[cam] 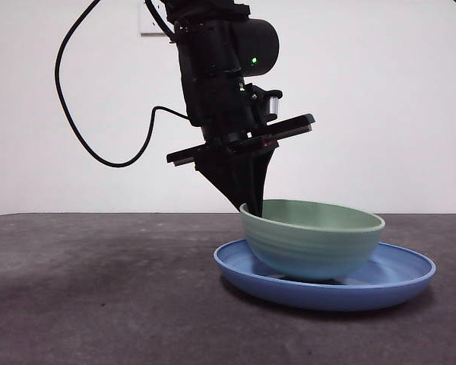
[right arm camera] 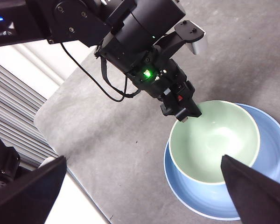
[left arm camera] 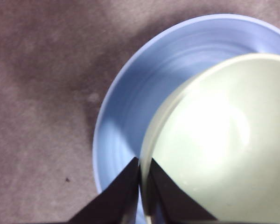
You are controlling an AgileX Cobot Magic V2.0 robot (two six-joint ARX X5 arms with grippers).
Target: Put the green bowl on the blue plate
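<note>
The pale green bowl [cam: 313, 242] stands inside the blue plate [cam: 399, 277], toward the plate's left side in the front view. I cannot tell whether its base rests on the plate. My left gripper [cam: 252, 205] comes down from above and is shut on the bowl's left rim, one jaw inside and one outside. The left wrist view shows the jaws [left arm camera: 141, 164] pinching the bowl's rim [left arm camera: 214, 140] over the plate [left arm camera: 130, 112]. My right gripper [right arm camera: 143, 158] is open and empty, high above the table. Its view shows the bowl [right arm camera: 214, 140], the plate [right arm camera: 270, 140] and the left gripper [right arm camera: 182, 113].
The dark grey table [cam: 99, 289] stretches left of the plate. A black cable [cam: 72, 114] loops off the left arm. The table's edge [right arm camera: 65, 158] and a slatted wall show in the right wrist view.
</note>
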